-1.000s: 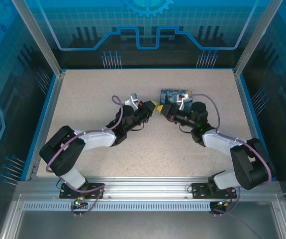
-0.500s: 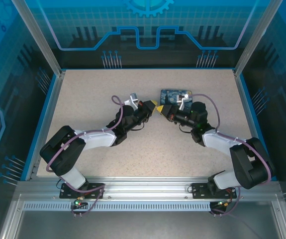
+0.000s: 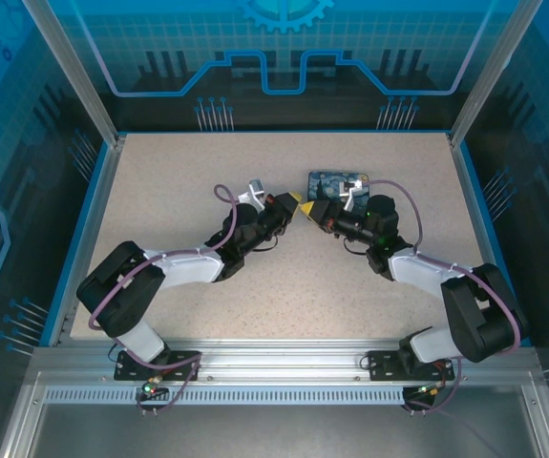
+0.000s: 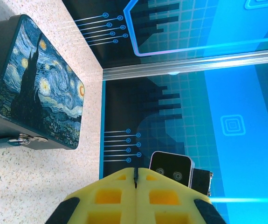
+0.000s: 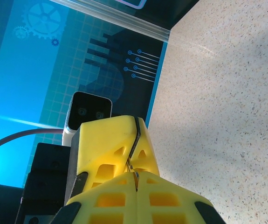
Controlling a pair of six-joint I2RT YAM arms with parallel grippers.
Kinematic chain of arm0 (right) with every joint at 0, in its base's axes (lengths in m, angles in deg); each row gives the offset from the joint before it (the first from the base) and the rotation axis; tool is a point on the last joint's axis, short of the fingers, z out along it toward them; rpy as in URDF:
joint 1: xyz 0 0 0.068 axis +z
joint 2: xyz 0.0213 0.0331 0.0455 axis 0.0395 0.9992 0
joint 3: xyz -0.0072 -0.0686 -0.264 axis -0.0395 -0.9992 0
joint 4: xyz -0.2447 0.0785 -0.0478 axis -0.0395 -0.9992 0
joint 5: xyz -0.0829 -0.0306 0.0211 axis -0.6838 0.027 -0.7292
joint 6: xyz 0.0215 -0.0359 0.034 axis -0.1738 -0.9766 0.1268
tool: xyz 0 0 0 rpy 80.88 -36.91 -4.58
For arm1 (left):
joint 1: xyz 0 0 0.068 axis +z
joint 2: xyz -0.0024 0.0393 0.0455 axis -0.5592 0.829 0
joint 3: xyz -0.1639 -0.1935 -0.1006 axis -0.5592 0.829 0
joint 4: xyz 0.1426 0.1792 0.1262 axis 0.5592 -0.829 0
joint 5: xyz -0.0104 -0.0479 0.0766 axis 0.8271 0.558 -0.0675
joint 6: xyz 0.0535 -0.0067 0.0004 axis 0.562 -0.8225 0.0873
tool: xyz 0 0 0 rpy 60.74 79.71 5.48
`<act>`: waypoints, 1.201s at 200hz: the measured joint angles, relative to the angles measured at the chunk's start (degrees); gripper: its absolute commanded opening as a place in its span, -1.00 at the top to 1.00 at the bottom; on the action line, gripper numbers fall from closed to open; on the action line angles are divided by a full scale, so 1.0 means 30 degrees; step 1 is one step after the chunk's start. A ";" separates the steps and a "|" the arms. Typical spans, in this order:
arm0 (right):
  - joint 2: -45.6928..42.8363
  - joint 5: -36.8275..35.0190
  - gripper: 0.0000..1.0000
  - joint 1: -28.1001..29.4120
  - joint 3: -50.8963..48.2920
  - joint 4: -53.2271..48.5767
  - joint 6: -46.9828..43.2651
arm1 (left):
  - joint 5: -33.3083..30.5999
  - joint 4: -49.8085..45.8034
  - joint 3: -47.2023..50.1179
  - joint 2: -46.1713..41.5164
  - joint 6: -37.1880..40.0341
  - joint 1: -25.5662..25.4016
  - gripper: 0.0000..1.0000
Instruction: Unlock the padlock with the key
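Left gripper point(image 3: 295, 203) and right gripper point(image 3: 314, 209) both clenched, tip to tip mid-table, thin metal sliver, possibly the key point(image 5: 133, 166), where tips meet, padlock point(image 4: 12, 140) at painted box point(image 4: 38, 88) latch.

Bright even light, faint shadows, sharp focus.

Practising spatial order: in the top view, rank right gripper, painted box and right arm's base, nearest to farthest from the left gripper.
1. right gripper: tip to tip, just right.
2. painted box: farther back, to the right.
3. right arm's base: bottom right, near edge.
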 measured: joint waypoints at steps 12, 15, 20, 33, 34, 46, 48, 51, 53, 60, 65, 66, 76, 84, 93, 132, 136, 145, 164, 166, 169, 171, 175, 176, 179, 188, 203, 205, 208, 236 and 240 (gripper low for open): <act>0.0000 0.0000 1.00 0.0000 0.0000 -0.0015 0.0000 | -0.0102 0.0124 0.0095 0.0000 0.0000 -0.0029 1.00; 0.0000 0.0000 1.00 0.0000 0.0000 -0.0015 0.0000 | -0.0109 0.0131 0.0095 0.0000 0.0000 -0.0036 1.00; 0.0000 0.0000 1.00 0.0000 0.0000 -0.0029 0.0000 | -0.0131 0.0131 0.0095 0.0000 0.0000 -0.0058 1.00; 0.0000 0.0000 1.00 0.0000 0.0000 -0.0029 0.0007 | -0.0277 0.0197 0.0124 0.0000 0.0000 -0.0102 1.00; 0.0000 0.0007 1.00 0.0000 0.0000 -0.0029 0.0007 | -0.0284 0.0197 0.0131 0.0000 0.0000 -0.0109 1.00; 0.0000 0.0015 1.00 0.0000 0.0000 -0.0029 0.0000 | -0.0401 0.0270 0.0168 0.0000 0.0000 -0.0138 0.88; 0.0007 0.0015 1.00 0.0000 0.0000 -0.0029 0.0007 | -0.0401 0.0277 0.0175 0.0000 0.0000 -0.0138 0.78; 0.0015 0.0029 1.00 0.0000 0.0000 -0.0029 0.0007 | -0.0408 0.0284 0.0182 0.0000 0.0015 -0.0146 0.60; 0.0022 0.0051 1.00 0.0000 0.0000 -0.0015 0.0007 | -0.0415 0.0284 0.0182 0.0000 0.0007 -0.0146 0.48; 0.0058 0.0073 1.00 0.0000 0.0000 0.0015 0.0007 | -0.0444 0.0284 0.0182 0.0000 0.0153 -0.0153 0.25; 0.0066 0.0066 1.00 0.0000 0.0000 0.0036 0.0000 | -0.0474 0.0284 0.0189 -0.0007 0.0168 -0.0160 0.16; 0.0066 0.0066 1.00 0.0000 0.0000 0.0036 0.0000 | -0.0474 0.0284 0.0189 -0.0007 0.0168 -0.0160 0.14; 0.0066 0.0044 1.00 -0.0036 0.0000 0.0044 -0.0007 | -0.0546 0.0270 0.0262 -0.0022 0.0211 -0.0175 0.02; 0.0066 0.0022 1.00 -0.0036 0.0000 0.0051 -0.0007 | -0.0583 0.0240 0.0342 -0.0080 0.0357 -0.0175 -0.05; 0.0066 0.0029 1.00 -0.0036 0.0000 0.0029 -0.0015 | -0.0597 0.0168 0.0423 -0.0160 0.0408 -0.0131 -0.09; 0.0066 0.0066 1.00 -0.0036 0.0000 -0.0080 -0.0051 | -0.0612 -0.0095 0.0452 -0.0568 0.0444 0.0160 -0.10; 0.0066 0.0073 1.00 -0.0044 0.0000 -0.0124 -0.0087 | -0.0605 -0.0138 0.0452 -0.0597 0.0452 0.0182 -0.09; 0.0066 0.0095 1.00 -0.0066 0.0000 -0.0197 -0.0117 | -0.0590 -0.0284 0.0444 -0.0656 0.0481 0.0277 -0.05; 0.0066 0.0291 1.00 -0.0138 0.0000 -0.0357 -0.0182 | -0.0488 -0.0648 0.0444 -0.0721 0.0583 0.0401 0.02; 0.0066 0.0291 1.00 -0.0153 0.0000 -0.0372 -0.0204 | -0.0444 -0.0750 0.0444 -0.0729 0.0656 0.0430 0.03; 0.0066 0.0306 1.00 -0.0160 0.0000 -0.0401 -0.0233 | -0.0393 -0.0831 0.0437 -0.0743 0.0663 0.0452 0.05; 0.0066 0.0306 1.00 -0.0168 0.0000 -0.0415 -0.0233 | -0.0364 -0.0947 0.0430 -0.0758 0.0743 0.0466 0.05; 0.0066 0.0306 1.00 -0.0175 0.0000 -0.0444 -0.0240 | -0.0291 -0.1100 0.0408 -0.0765 0.0801 0.0495 0.05; 0.0066 0.0321 1.00 -0.0182 0.0000 -0.0459 -0.0248 | -0.0248 -0.1173 0.0393 -0.0765 0.0809 0.0510 0.05; 0.0066 0.0342 1.00 -0.0182 0.0000 -0.0481 -0.0248 | -0.0211 -0.1290 0.0357 -0.0765 0.0889 0.0532 0.05; 0.0066 0.0379 1.00 -0.0182 0.0000 -0.0503 -0.0306 | -0.0007 -0.1770 0.0175 -0.0765 0.0969 0.0597 0.08; 0.0066 0.0430 1.00 -0.0189 0.0000 -0.0495 -0.0335 | 0.0379 -0.2463 -0.0204 -0.0765 0.1282 0.0714 0.12; 0.0066 0.0430 1.00 -0.0189 0.0000 -0.0503 -0.0350 | 0.0459 -0.2557 -0.0262 -0.0765 0.1333 0.0736 0.12; 0.0066 0.0437 1.00 -0.0189 0.0000 -0.0503 -0.0372 | 0.0525 -0.2623 -0.0335 -0.0765 0.1370 0.0758 0.13; 0.0066 0.0554 1.00 -0.0197 0.0000 -0.0546 -0.0393 | 0.1115 -0.3198 -0.0874 -0.0765 0.1654 0.0801 0.22; 0.0066 0.0568 1.00 -0.0197 0.0000 -0.0568 -0.0401 | 0.1173 -0.3249 -0.0940 -0.0765 0.1719 0.0816 0.23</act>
